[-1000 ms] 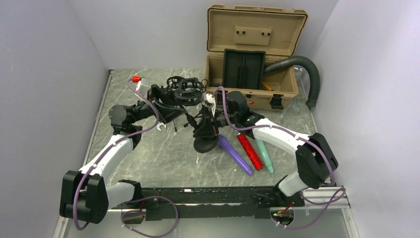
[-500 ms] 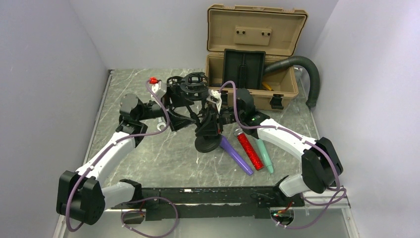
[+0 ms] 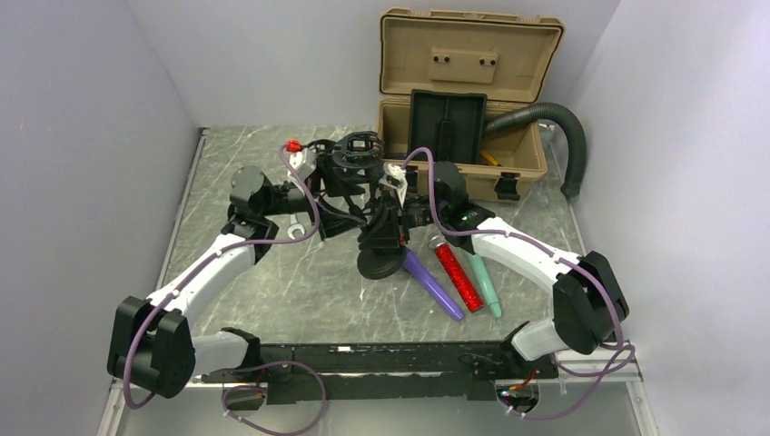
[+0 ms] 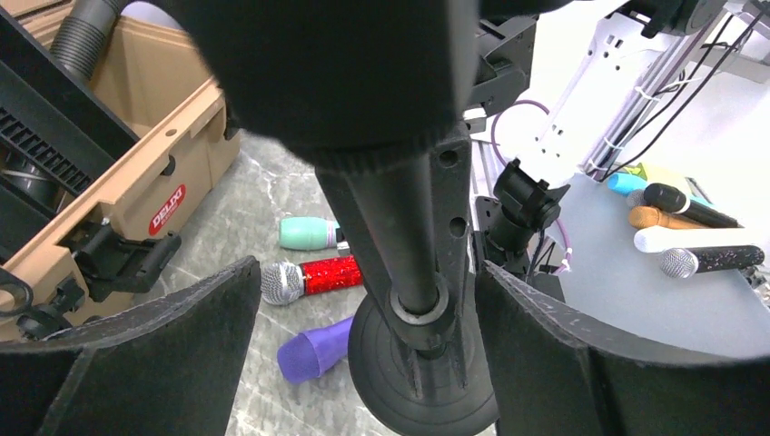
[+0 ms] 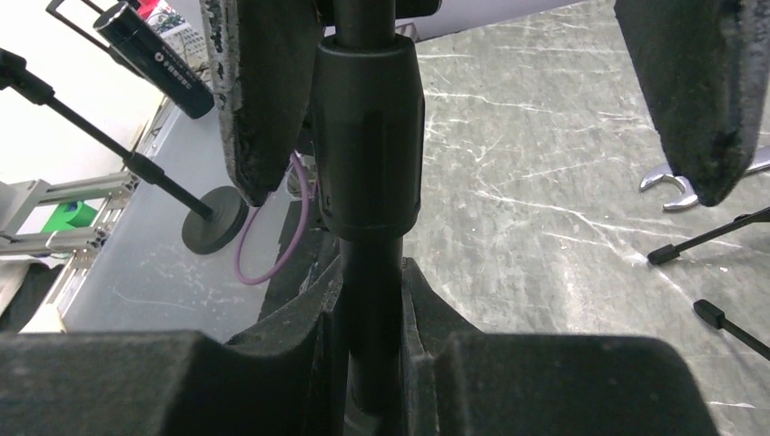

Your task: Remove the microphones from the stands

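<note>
Bright, even light falls from above. The grey surface (image 3: 300,282) shines a little and has only soft shadows near the stand (image 3: 380,265). In both wrist views the dark parts closest to the camera look fuzzy. Behind the stand, the far room looks washed-out white.

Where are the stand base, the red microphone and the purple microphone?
stand base (image 3: 380,268): top external view, near edge of the round black disc.
red microphone (image 4: 322,274): left wrist view, glittery handle.
purple microphone (image 3: 432,284): top external view, middle of the body.
</note>
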{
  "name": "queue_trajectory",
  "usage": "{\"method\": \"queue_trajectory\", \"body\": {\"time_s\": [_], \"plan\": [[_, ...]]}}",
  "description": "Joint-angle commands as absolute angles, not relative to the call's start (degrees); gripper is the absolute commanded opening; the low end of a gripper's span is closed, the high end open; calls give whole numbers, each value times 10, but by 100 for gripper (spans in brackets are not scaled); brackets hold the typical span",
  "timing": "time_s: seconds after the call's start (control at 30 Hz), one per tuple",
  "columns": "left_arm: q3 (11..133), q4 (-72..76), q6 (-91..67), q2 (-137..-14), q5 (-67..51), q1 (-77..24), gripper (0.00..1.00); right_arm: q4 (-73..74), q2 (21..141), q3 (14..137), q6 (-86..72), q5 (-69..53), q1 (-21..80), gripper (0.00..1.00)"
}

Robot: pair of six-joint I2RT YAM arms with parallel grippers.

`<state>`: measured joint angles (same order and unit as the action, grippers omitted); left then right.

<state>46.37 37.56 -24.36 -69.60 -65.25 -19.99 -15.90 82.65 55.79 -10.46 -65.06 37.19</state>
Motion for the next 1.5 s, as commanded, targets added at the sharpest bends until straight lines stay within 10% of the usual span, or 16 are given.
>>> {"method": "queue_trajectory", "body": {"time_s": [0.0,0.17,0.37,0.73,0.93,1.1,1.47], "plan": [[463,420,-252,-696,-663,-205,82,-181,817,577,-86,-657,371,0],[468,399,-255,-700,-645,-208,32,-164,814,577,-68,-634,369,0],[452,376,-286,-689,-575,-212,0,-116,794,586,-24,-569,367,0],[511,315,-454,-739,-482,-225,0,-32,785,643,23,-339,367,0],[543,276,-492,-766,-469,-225,33,-22,779,646,25,-310,363,0],[519,288,-428,-740,-475,-226,95,-53,765,627,-15,-368,323,0],[487,246,-250,-646,-483,-225,99,-103,711,591,-65,-508,240,0]]}}
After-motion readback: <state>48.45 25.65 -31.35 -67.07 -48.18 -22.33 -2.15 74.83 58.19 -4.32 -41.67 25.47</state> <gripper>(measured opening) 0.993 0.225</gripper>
